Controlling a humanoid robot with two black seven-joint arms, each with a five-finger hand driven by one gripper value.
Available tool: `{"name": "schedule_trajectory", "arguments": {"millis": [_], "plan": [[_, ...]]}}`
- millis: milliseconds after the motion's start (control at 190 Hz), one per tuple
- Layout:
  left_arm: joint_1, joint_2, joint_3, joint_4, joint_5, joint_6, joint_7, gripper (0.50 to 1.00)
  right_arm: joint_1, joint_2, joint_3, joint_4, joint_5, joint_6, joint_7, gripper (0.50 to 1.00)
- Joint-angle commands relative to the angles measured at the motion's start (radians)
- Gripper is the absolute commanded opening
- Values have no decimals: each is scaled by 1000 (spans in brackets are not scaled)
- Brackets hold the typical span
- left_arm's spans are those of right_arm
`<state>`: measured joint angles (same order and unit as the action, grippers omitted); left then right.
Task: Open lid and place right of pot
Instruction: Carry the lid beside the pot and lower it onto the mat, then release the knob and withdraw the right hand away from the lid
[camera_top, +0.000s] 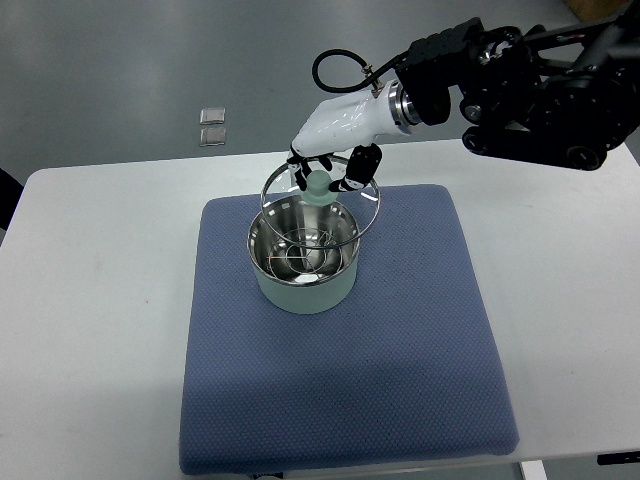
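Observation:
A pale green pot with a shiny steel inside stands on a blue mat, left of the mat's middle. My right hand comes in from the right edge and is shut on the pale green knob of a glass lid with a metal rim. The lid is lifted clear of the pot and hangs above its far edge, slightly tilted. The pot is open and has a wire rack inside. The left arm is not in view.
The mat lies on a white table. Two small shiny squares lie on the grey floor beyond the table's far edge. Bare mat stretches to the right of the pot.

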<state>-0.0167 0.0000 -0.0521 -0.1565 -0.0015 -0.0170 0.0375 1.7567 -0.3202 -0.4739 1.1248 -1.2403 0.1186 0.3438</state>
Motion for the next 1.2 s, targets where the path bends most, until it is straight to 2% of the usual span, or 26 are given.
{"name": "schedule_trajectory", "arguments": {"millis": [0, 116, 121, 216, 380, 485, 501, 802, 1192], "plan": [[0, 0, 0, 0, 0, 0, 1, 1000, 1, -71, -2, 21, -4, 12, 4, 500], [0, 0, 0, 0, 0, 0, 1, 1000, -6, -103, -2, 30, -13, 12, 6, 500], [0, 0, 0, 0, 0, 0, 1, 1000, -14, -129, -2, 36, -37, 12, 6, 500], [0, 0, 0, 0, 0, -1, 1, 1000, -51, -178, -2, 44, -62, 10, 11, 500], [0, 0, 0, 0, 0, 0, 1, 1000, -91, -215, 0, 44, -87, 6, 12, 500], [0, 0, 0, 0, 0, 0, 1, 1000, -151, -238, 6, 44, -117, 0, 12, 500], [0, 0, 0, 0, 0, 0, 1, 1000, -192, -246, 9, 44, -136, -14, 12, 500], [0, 0, 0, 0, 0, 0, 1, 1000, -324, -237, 12, 35, -162, -86, 6, 500], [0, 0, 0, 0, 0, 0, -1, 1000, -388, -192, 24, 16, -165, -145, -14, 500]]}}
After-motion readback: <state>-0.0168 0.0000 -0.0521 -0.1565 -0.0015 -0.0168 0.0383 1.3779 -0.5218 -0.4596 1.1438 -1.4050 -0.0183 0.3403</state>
